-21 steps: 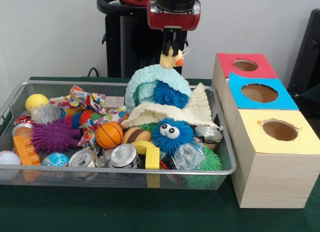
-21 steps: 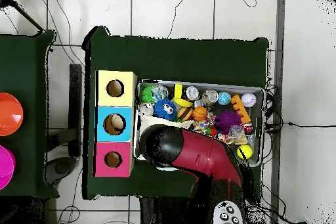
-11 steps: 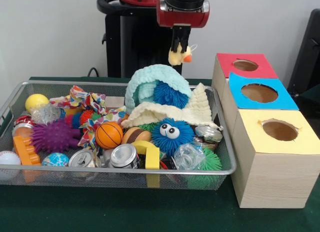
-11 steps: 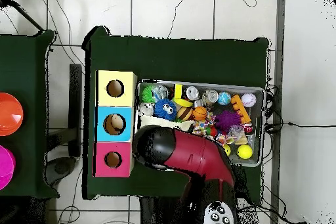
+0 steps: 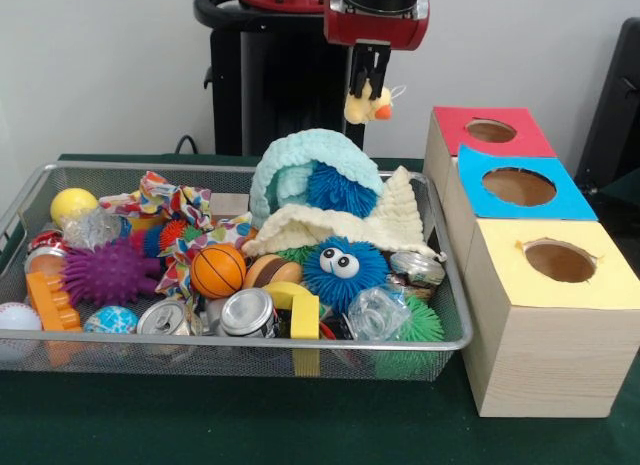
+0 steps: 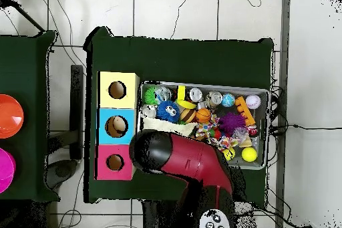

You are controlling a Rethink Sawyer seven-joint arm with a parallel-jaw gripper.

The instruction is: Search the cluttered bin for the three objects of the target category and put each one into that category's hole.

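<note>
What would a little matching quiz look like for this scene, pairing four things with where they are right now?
Things:
1. small yellow duck toy
2. basketball
3. blue fuzzy ball with eyes
4. yellow-topped box

Places:
A. outside the wire bin, nearest the camera in the row of three boxes
B. in the bin, just below the cream knitted cloth
C. hanging in the air from the claw, above the bin's far edge
D. in the bin, beside the purple spiky ball

Pairs: 1-C, 2-D, 3-B, 4-A
</note>
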